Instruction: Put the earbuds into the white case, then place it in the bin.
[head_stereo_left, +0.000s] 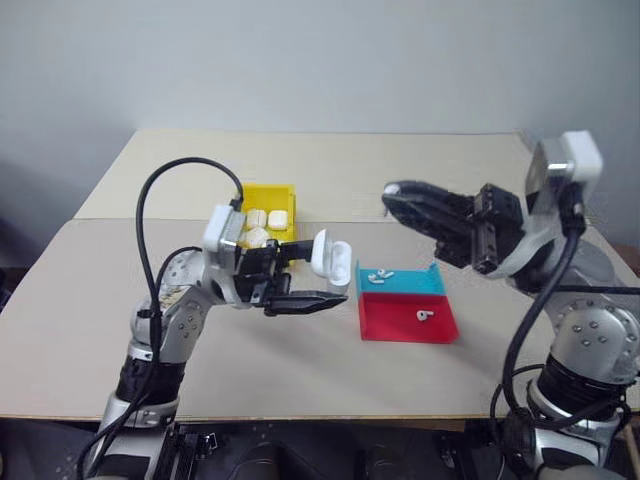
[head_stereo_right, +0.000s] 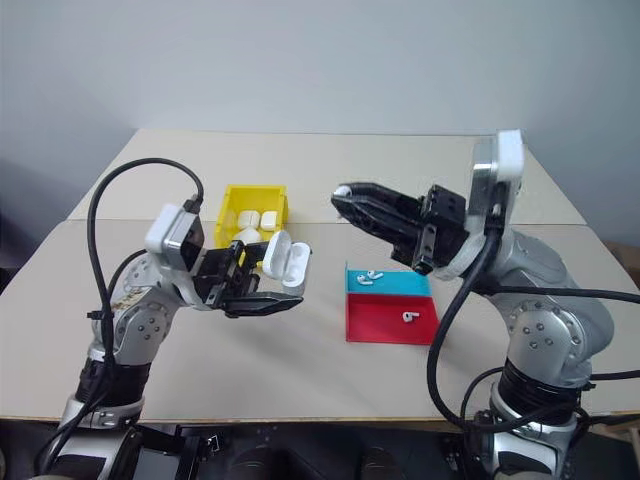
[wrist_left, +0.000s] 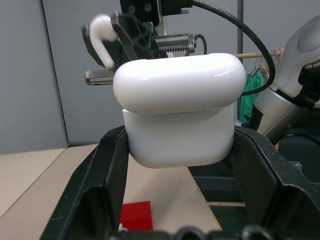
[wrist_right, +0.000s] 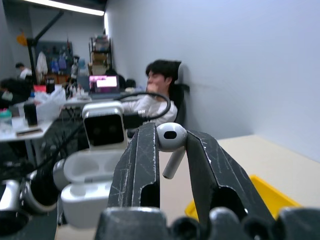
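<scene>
left eye view gives me the table (head_stereo_left: 300, 390) with both arms raised over it. my left gripper (head_stereo_left: 300, 285) is clamped on the white case (head_stereo_left: 331, 260), held above the table with its lid flipped open; the left wrist view confirms the case (wrist_left: 180, 112) seated between the two black fingers (wrist_left: 95, 190). my right gripper (head_stereo_right: 345, 200) is closed on one earbud (wrist_right: 171, 142), pinched at its head with the stem hanging down between the fingers, and it stands near the open case but apart from it. the bin (head_stereo_left: 270, 195) sits on the table behind the left gripper and holds several white cases (head_stereo_left: 267, 218). a red-and-teal tray (head_stereo_left: 405, 305) lies between the arms, with two earbuds (head_stereo_left: 380, 275) on the teal half and another earbud (head_stereo_left: 424, 316) on the red half. a seated person (wrist_right: 155, 95) shows in the background of the right wrist view.
</scene>
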